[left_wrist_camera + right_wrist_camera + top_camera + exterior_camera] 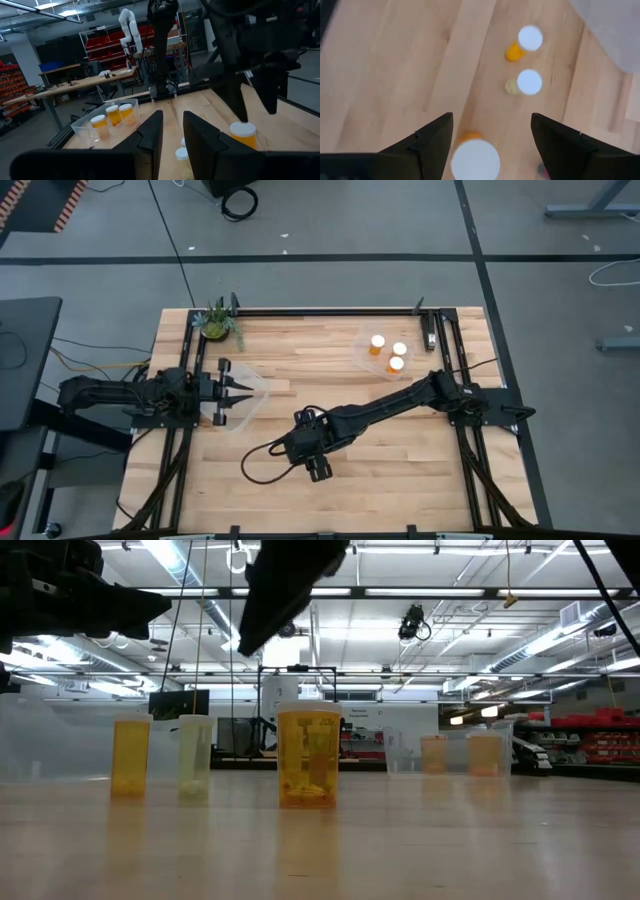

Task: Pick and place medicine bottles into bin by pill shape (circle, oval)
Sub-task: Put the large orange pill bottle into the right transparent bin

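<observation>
Three medicine bottles stand upright on the wooden table in the low view: a large orange one [308, 757], a pale one [194, 757] and a slimmer orange one [131, 755]. My right gripper [490, 137] [318, 470] is open and points down above the large bottle's white cap [475, 159]; its fingers stand to either side, higher than the cap. The other two caps [530, 38] [529, 82] lie ahead of it. My left gripper [172, 135] [240, 388] is open and empty at the table's left, over a clear bin [250, 402].
A second clear bin [368, 350] at the far right holds three orange, white-capped bottles [397, 363]; it also shows in the left wrist view [80, 127]. A green potted plant [215, 325] stands at the far left corner. Black rails run along the table's edges.
</observation>
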Available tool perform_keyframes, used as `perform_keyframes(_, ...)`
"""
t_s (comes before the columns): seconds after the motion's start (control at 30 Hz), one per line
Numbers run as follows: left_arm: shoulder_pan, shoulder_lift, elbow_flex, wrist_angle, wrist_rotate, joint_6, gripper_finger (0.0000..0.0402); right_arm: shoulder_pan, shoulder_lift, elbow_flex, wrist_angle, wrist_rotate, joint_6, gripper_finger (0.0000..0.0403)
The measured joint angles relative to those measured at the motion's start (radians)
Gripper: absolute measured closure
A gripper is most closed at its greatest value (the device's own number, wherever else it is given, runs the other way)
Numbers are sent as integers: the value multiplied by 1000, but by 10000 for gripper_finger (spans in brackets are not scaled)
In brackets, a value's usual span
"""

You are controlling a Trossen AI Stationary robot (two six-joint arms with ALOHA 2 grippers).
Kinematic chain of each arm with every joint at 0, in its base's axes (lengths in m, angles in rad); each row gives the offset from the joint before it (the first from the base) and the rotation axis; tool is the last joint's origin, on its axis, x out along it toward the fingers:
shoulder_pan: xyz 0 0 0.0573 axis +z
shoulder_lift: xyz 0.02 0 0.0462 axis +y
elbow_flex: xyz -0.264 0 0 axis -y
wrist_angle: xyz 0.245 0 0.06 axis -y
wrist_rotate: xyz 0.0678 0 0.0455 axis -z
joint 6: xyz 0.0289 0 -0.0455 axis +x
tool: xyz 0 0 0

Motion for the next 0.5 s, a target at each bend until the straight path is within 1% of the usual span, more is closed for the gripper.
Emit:
perform_keyframes(0.2,0,0,0,0,0,0,323,0,36,0,-18,0,-4,98)
perform_keyframes(0.5,0,0,0,0,0,0,315,1,41,-52,-37,0,0,95)
